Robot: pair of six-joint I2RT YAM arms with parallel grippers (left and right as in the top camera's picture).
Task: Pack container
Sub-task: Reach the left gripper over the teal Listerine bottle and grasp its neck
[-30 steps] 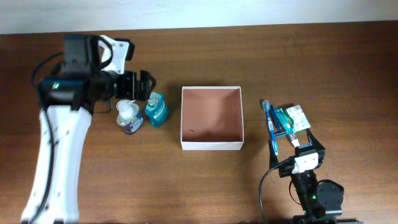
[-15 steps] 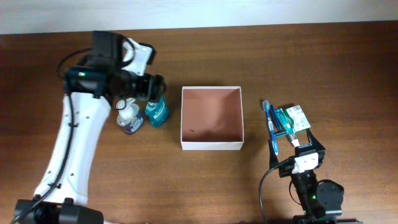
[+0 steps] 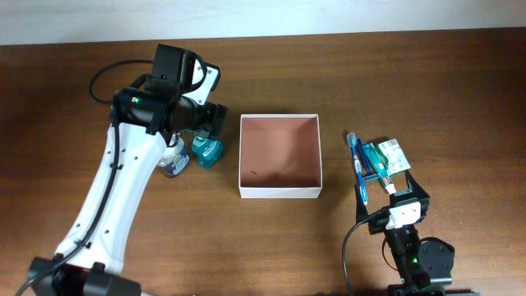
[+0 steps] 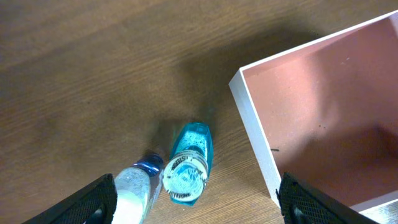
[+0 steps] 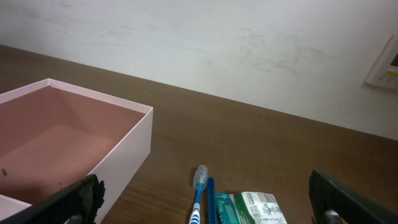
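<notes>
Fingers (image 4: 93,200) of left gripper (image 3: 210,123) spread wide above small teal plastic bottle (image 4: 189,163), probably lining up grab for it, square white-walled container (image 3: 279,191) alongside. Right gripper (image 3: 396,197) parked low, fingers apart.

overhead: high above, looking straight down on the whole table (image 3: 411,74). left wrist: close, tilted steeply down over the teal bottle (image 4: 189,163) and a container (image 4: 254,134) corner, shared with overhead. right wrist: low, near level, facing the wall (image 5: 217,37) — same container, plus toothbrush (image 5: 199,180).
</notes>
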